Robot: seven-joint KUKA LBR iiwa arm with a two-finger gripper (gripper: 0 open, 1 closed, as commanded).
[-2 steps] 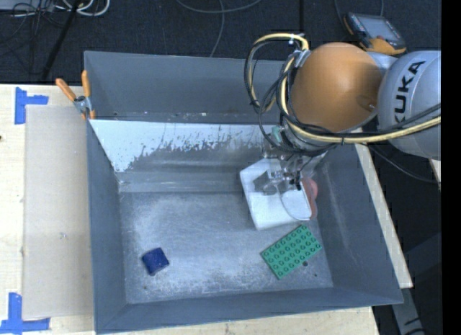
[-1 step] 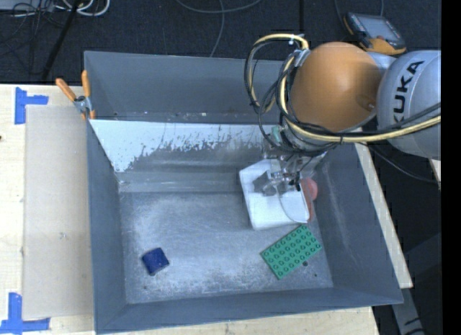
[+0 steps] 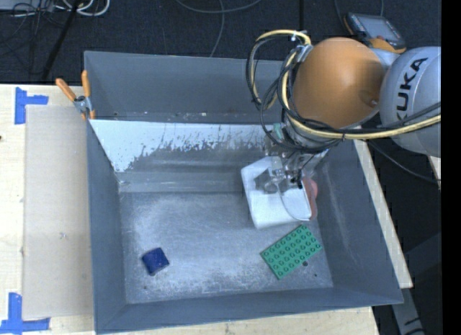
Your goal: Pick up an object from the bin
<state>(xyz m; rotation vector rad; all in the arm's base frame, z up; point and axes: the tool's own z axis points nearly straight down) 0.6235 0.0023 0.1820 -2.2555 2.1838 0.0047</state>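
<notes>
camera view: gripper [image 3: 286, 179] at white block [image 3: 268, 210], bin [image 3: 106, 240] right side, likely grasp step; opening cannot tell. next: secure grip, lift straight.

Glare on the bin's [image 3: 180, 148] far wall, dark surroundings, light perhaps from overhead.

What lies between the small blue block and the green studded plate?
Bare bin floor, between blue block and green plate, in the camera view.
</notes>
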